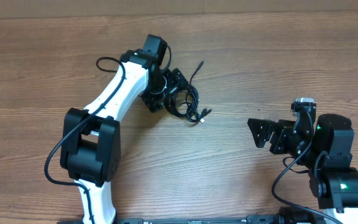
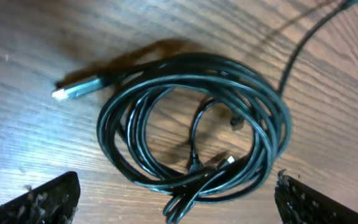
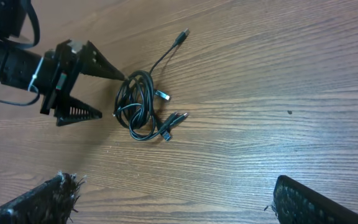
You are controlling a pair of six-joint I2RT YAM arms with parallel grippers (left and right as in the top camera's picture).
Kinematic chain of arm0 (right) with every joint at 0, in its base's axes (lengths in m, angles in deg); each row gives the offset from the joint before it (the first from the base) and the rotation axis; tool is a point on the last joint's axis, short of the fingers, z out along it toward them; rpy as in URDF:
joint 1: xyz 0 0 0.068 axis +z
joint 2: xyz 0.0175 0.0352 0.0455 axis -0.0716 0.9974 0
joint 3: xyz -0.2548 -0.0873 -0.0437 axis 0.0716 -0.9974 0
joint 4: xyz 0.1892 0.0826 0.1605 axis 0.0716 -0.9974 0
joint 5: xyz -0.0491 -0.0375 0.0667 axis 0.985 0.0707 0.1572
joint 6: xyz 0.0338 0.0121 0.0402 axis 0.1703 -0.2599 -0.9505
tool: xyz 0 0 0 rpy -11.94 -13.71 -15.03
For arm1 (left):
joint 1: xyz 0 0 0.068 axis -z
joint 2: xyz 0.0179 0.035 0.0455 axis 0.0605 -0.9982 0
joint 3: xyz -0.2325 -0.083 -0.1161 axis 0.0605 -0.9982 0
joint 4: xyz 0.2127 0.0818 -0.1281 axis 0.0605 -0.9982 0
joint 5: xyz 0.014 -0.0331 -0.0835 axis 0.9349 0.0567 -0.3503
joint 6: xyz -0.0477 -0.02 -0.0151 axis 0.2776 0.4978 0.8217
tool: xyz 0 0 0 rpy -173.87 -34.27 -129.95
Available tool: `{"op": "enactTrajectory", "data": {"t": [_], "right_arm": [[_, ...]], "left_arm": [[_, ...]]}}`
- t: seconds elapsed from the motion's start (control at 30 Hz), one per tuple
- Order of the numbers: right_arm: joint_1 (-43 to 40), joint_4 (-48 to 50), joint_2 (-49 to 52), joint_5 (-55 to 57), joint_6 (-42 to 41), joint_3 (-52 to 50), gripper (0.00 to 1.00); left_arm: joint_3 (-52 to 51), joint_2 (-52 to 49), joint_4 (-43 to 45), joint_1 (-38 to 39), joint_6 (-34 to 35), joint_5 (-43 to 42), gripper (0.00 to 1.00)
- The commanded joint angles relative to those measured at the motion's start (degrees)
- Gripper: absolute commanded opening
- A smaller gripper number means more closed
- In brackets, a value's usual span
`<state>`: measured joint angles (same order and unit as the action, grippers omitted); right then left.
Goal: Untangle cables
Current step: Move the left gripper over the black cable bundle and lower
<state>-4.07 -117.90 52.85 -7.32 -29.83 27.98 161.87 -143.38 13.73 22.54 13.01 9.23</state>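
Finds the cables point(image 1: 188, 102) coiled loosely on the table point(image 1: 260, 56), just ahead of the left gripper point(image 3: 114, 96), jaws wide and empty. Shows the right gripper point(image 1: 255, 132) well apart, jaws equally wide, holding nothing.

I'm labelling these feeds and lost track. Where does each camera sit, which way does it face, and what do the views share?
Overhead: above the table, facing straight down; shows the left gripper at the cables, the right gripper apart.
Left wrist: rides the left gripper, close above the cables; its own fingers at the bottom corners.
Right wrist: rides the right gripper, facing across the table at the left gripper and cables; own fingers at the bottom corners.
Shared: all three show the cables.
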Motion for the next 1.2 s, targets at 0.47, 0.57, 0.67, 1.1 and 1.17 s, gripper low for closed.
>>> {"op": "enactTrajectory", "data": {"t": [0.47,0.57,0.67,1.1,1.17], "right_arm": [[0.13,-0.44,-0.09,2.03,-0.11,1.16,1.00],[0.13,-0.57,-0.09,2.03,-0.11,1.16,1.00],[0.13,-0.57,-0.09,2.03,-0.11,1.16,1.00],[0.13,-0.76,-0.09,2.05,-0.11,1.14,1.00],[0.13,-0.79,-0.09,2.05,-0.11,1.16,1.00]], "left_arm": [[-5.92,-0.48,3.63,2.62,15.17,3.54,0.69],[-5.92,-0.48,4.55,3.15,15.19,4.48,0.70],[-5.92,-0.55,5.07,3.76,15.23,5.62,0.70],[-6.03,-1.42,6.36,5.25,14.97,9.51,0.55],[-6.03,-2.84,6.73,5.40,14.99,9.22,0.53]]}}
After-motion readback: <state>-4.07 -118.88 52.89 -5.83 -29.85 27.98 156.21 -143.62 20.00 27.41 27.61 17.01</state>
